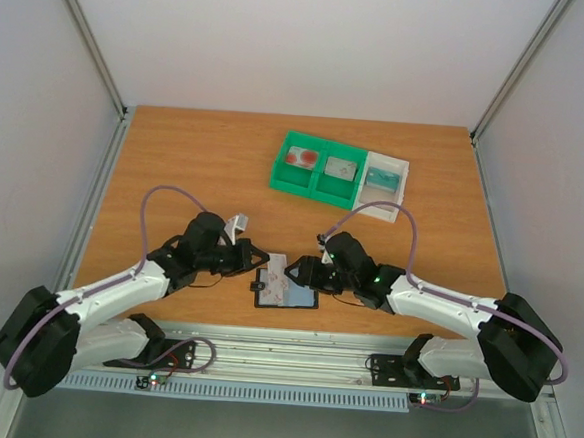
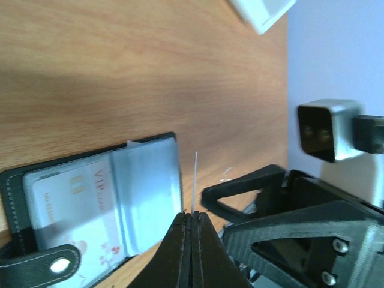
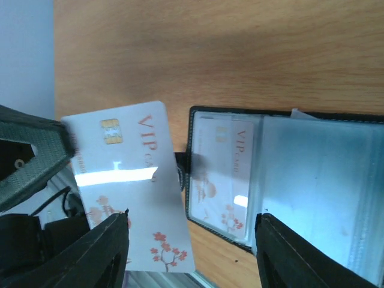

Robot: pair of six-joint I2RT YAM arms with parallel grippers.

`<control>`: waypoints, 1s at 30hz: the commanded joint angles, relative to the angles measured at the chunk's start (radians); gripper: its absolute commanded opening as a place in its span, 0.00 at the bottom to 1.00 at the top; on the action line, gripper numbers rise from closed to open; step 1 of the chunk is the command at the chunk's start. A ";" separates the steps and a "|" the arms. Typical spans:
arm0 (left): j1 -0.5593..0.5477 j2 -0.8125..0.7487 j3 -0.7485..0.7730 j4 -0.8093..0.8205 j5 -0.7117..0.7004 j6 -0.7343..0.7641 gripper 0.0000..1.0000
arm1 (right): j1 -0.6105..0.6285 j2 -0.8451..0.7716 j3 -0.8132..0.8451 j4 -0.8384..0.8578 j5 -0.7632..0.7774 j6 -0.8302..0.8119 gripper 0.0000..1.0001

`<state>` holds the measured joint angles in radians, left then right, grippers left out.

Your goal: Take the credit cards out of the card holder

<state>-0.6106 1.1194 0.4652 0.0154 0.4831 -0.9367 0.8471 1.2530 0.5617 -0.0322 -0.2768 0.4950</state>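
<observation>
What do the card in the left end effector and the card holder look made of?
Held card: likely glossy rigid plastic; a glare band crosses it, edge-on it is thin and straight. Card holder: black leather-like cover, perhaps synthetic, with pale stitching; pockets seem clear flexible film, as another card shows through.

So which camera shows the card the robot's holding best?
Right wrist: the card faces it, print and chip clear. Left wrist sees only its thin edge above the shut left tool. From the top it's a small whitish sliver.
</observation>
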 commanded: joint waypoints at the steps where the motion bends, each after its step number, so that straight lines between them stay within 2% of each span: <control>1: 0.003 -0.093 0.038 0.051 -0.006 -0.040 0.01 | -0.003 -0.048 -0.037 0.126 -0.035 0.081 0.62; 3: 0.003 -0.132 0.029 0.061 -0.021 -0.048 0.00 | -0.004 -0.069 -0.038 0.133 -0.027 0.084 0.70; 5: 0.003 -0.163 0.011 0.092 -0.033 -0.068 0.01 | -0.003 -0.082 -0.034 0.156 -0.045 0.084 0.71; 9: 0.003 -0.195 -0.025 0.185 -0.027 -0.118 0.00 | -0.003 -0.087 -0.029 0.233 -0.096 0.100 0.68; 11: 0.003 -0.198 -0.047 0.250 -0.024 -0.152 0.01 | -0.002 -0.094 -0.035 0.266 -0.109 0.110 0.63; 17: 0.003 -0.198 -0.080 0.324 -0.025 -0.195 0.00 | -0.003 -0.139 -0.044 0.292 -0.119 0.085 0.18; 20: 0.005 -0.201 -0.084 0.340 -0.017 -0.194 0.02 | -0.004 -0.169 -0.041 0.280 -0.138 0.044 0.02; 24: 0.013 -0.215 -0.061 0.323 0.046 -0.151 0.23 | -0.004 -0.218 -0.010 0.171 -0.192 -0.062 0.01; 30: 0.021 -0.293 -0.026 0.218 0.152 -0.031 0.45 | -0.004 -0.264 0.056 -0.010 -0.322 -0.219 0.01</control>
<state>-0.5991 0.8783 0.3923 0.2432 0.5392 -1.0706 0.8459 1.0222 0.5598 0.0795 -0.4938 0.4175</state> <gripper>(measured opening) 0.408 0.017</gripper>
